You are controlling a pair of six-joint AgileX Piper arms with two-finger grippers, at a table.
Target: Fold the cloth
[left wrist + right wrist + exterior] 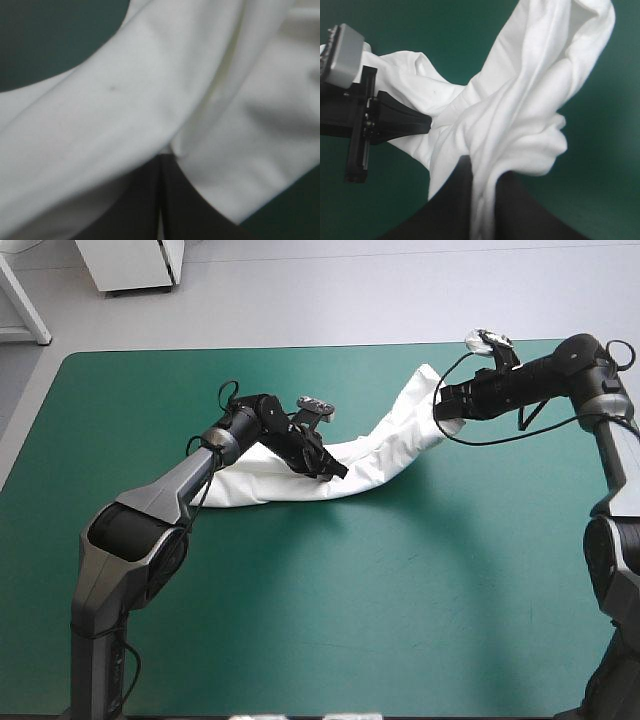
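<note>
Over far half of table (300, 590) | T-shirt (385, 450) strung as twisted band | left end effector (328, 466) shut against its middle | right end effector (441, 410) pinched on raised end

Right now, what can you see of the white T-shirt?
The T-shirt is white, soft and wrinkly, stretched into a long twisted band across the teal-green table. One end lies on it; the other looks lifted. The left fingers rest shut against its middle, the right fingers pinch its far end.
</note>
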